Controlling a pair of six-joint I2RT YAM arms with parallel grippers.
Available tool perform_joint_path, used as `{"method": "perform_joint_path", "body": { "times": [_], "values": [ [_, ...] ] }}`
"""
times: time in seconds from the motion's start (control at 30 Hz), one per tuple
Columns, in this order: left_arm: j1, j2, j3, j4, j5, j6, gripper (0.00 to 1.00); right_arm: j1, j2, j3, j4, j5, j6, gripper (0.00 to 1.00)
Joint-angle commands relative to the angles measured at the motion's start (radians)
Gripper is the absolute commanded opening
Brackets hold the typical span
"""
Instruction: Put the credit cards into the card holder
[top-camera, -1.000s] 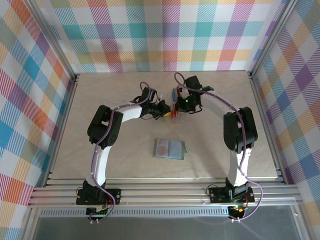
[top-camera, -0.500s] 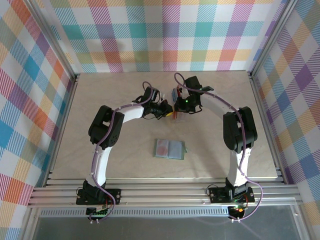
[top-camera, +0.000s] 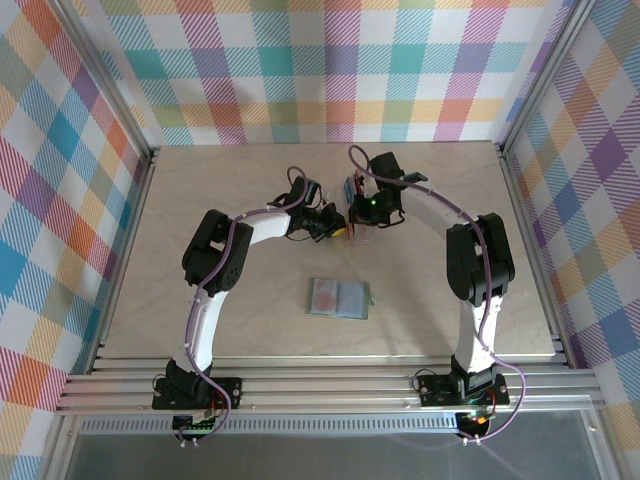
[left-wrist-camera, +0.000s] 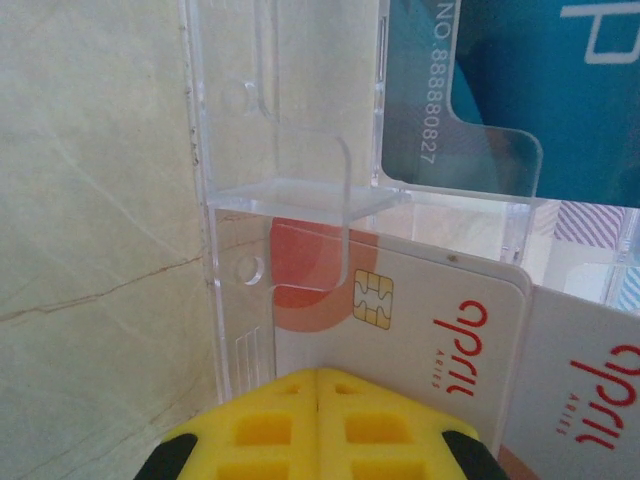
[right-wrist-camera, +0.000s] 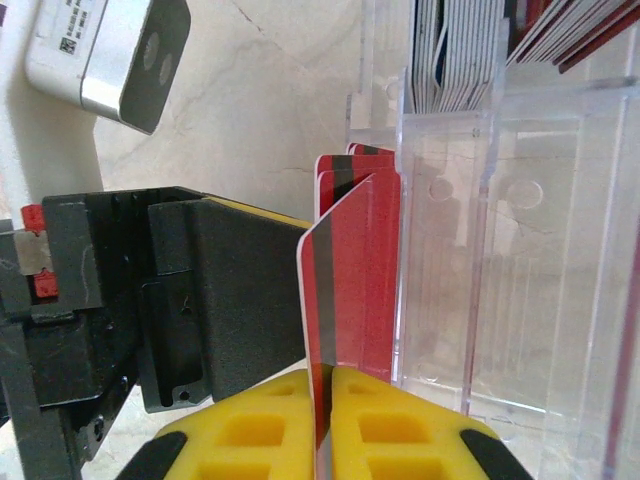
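- Between the yellow pads of the right gripper (right-wrist-camera: 322, 425), a red credit card (right-wrist-camera: 355, 270) stands on edge, clamped, just beside the clear rack (right-wrist-camera: 480, 260).
- In that rack sit a pale card (left-wrist-camera: 400, 320) with an orange-red round mark and a blue card (left-wrist-camera: 480, 70).
- Left gripper (left-wrist-camera: 318, 400): pads pressed together, near the pale card.
- Sage-green card holder (top-camera: 339, 298) lies open on the table (top-camera: 200, 180), apart from both grippers.

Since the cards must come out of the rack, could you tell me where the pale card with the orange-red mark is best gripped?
Likely by the bare edge of the pale card nearest the left gripper, beyond the chip; the clear rack covers its far end. Come from that open side, jaws astride the thin edge, one per face.
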Motion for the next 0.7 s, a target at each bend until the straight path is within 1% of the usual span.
{"method": "perform_joint_path", "body": {
  "times": [0.0, 0.1, 0.17, 0.5, 0.67],
  "values": [
    [-0.020, 0.020, 0.031, -0.020, -0.007, 0.017, 0.00, 0.008, -0.031, 0.000, 0.002, -0.048, 0.005, 0.10],
    [-0.020, 0.020, 0.035, -0.029, -0.009, 0.021, 0.00, 0.008, -0.037, -0.004, 0.003, -0.050, 0.007, 0.10],
    [-0.020, 0.020, 0.036, -0.033, -0.012, 0.023, 0.00, 0.008, -0.041, -0.004, -0.001, -0.038, 0.008, 0.08],
    [-0.019, -0.017, 0.041, -0.060, -0.003, 0.036, 0.00, 0.008, -0.056, 0.005, -0.041, 0.117, 0.021, 0.05],
    [-0.019, -0.003, 0.052, -0.068, -0.002, 0.035, 0.00, 0.008, -0.061, 0.009, -0.051, 0.109, 0.019, 0.07]
  ]
}}
